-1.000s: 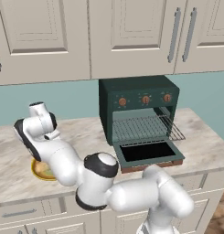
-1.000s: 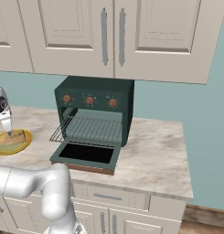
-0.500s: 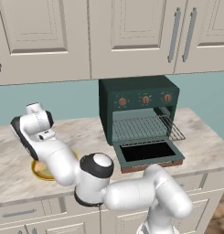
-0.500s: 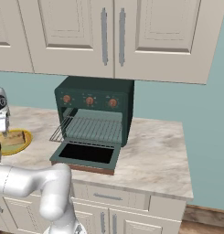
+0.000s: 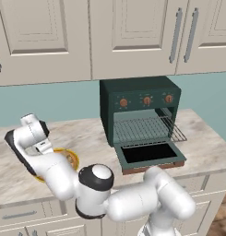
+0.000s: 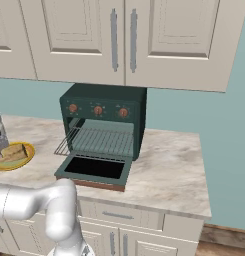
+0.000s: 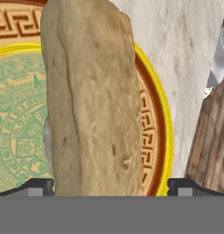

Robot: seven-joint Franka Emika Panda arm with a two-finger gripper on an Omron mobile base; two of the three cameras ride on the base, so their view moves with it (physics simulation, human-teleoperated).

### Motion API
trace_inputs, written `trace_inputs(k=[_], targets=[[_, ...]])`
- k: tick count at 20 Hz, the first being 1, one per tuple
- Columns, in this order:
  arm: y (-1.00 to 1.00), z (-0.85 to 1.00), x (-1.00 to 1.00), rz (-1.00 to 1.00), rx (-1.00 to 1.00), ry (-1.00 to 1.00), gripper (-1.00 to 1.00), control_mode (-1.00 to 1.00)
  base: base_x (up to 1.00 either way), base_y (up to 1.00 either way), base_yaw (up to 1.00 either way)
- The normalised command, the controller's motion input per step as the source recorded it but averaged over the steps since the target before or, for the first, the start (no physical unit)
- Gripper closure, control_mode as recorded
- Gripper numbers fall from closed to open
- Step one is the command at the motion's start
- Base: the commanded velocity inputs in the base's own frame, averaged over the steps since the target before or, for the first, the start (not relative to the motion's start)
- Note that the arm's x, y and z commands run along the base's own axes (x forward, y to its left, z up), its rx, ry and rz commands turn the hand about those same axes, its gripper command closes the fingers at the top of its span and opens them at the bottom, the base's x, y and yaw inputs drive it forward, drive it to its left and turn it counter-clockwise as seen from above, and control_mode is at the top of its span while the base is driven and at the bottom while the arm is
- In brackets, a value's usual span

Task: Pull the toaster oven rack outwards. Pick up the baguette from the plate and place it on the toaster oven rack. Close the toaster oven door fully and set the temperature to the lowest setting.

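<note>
On the marble counter (image 6: 169, 165) we've dropped lower over the plate (image 7: 152, 114) than a moment ago; our gripper (image 7: 109, 185) stands spread wide, unclenched, the baguette (image 7: 90, 96) lying on the plate between its fingertips (image 7: 38, 186).

A glossy white robot arm (image 5: 133, 203) built of rounded, bulbous segments, with dark grey bands at its joints, filling the lower centre of the left base view.
</note>
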Motion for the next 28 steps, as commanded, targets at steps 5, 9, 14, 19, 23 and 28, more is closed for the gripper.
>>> trace_inputs(k=[5, 9, 14, 19, 23, 28], targets=[[-0.09, -0.51, 0.0, 0.0, -0.04, -0.05, -1.0, -1.0, 0.0, 0.0, 0.0], [0.0, -0.41, -0.01, 0.04, 0.0, -0.01, -1.0, -1.0, 0.0, 0.0, 0.0], [0.0, -0.38, 0.0, 0.04, 0.01, 0.05, 1.0, -1.0, 0.0, 0.0, 0.0], [0.0, -0.07, -0.09, 0.0, 0.0, 0.02, 1.0, -1.0, 0.0, 0.0, 0.0], [-0.09, 0.31, -0.49, -0.09, -0.03, 0.0, 1.0, -1.0, 0.0, 0.0, 0.0], [-0.51, 0.33, -0.69, -0.06, 0.0, -0.04, 1.0, -1.0, 0.0, 0.0, 0.0]])
